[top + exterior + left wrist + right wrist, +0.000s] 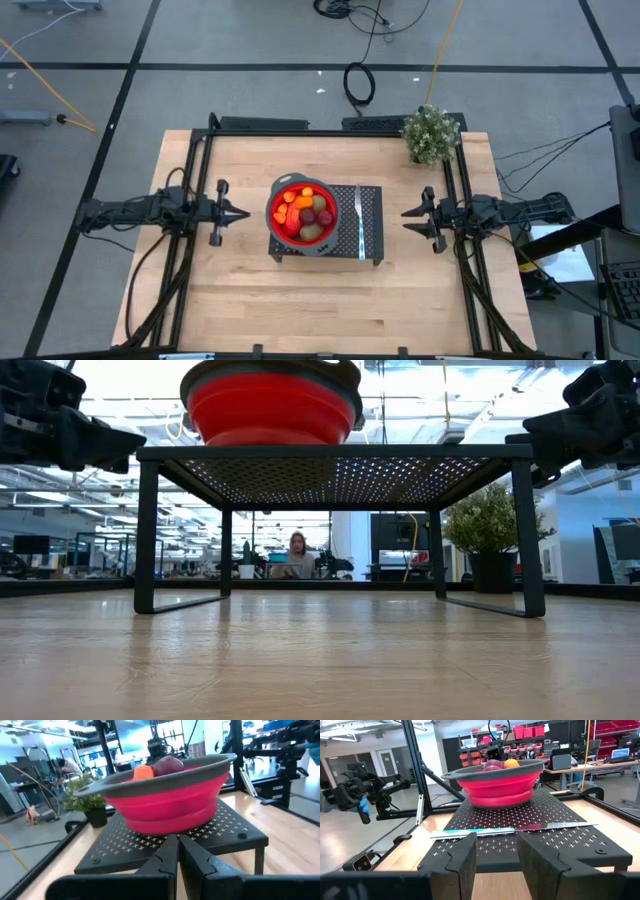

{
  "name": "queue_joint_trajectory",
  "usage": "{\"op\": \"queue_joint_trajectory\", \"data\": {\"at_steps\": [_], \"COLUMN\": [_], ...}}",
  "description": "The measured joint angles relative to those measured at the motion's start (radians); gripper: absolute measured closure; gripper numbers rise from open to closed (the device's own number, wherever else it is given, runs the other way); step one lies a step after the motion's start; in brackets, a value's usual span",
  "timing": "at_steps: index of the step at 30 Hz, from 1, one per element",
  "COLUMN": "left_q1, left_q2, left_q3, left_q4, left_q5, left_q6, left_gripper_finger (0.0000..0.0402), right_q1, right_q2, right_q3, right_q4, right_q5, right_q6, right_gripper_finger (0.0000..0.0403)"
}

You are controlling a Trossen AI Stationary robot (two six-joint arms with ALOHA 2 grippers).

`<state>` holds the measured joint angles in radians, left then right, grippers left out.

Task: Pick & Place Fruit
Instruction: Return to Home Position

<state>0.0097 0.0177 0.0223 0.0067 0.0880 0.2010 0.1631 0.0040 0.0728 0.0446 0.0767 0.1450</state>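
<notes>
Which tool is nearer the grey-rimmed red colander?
Left. The left tool hangs just off the grey-rimmed red colander; the right tool waits farther off, past the far edge of the black perforated metal shelf.

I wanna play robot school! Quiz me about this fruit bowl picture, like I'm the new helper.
1. True or false: the fruit sits inside the red colander.
2. Where does the knife lie? A) inside the colander B) on top of the shelf, beside the colander C) under the shelf
3. Fill in: the left claw is shut, and the right claw is ____.

Key: 1 true; 2 B; 3 open.
</notes>
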Motion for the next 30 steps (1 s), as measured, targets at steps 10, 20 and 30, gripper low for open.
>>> {"op": "queue_joint_trajectory", "data": {"at_steps": [10,20,30], "left_q1": [0.0,0.0,0.0], "left_q2": [0.015,0.015,0.015], "left_q3": [0.0,0.0,0.0], "left_q4": [-0.001,-0.002,-0.002], "left_q5": [-0.003,-0.01,-0.01], "left_q6": [-0.055,-0.152,-0.154], "left_gripper_finger": [0.0382,0.0382,0.0382], "right_q1": [0.0,0.0,0.0], "right_q2": [0.0,0.0,0.0], "right_q3": [-0.001,-0.001,-0.001], "right_q4": [-0.003,-0.004,-0.004], "right_q5": [0.001,0.004,0.002], "right_q6": [0.0,-0.059,-0.079], "right_gripper_finger": [0.0271,0.0272,0.0272]}}
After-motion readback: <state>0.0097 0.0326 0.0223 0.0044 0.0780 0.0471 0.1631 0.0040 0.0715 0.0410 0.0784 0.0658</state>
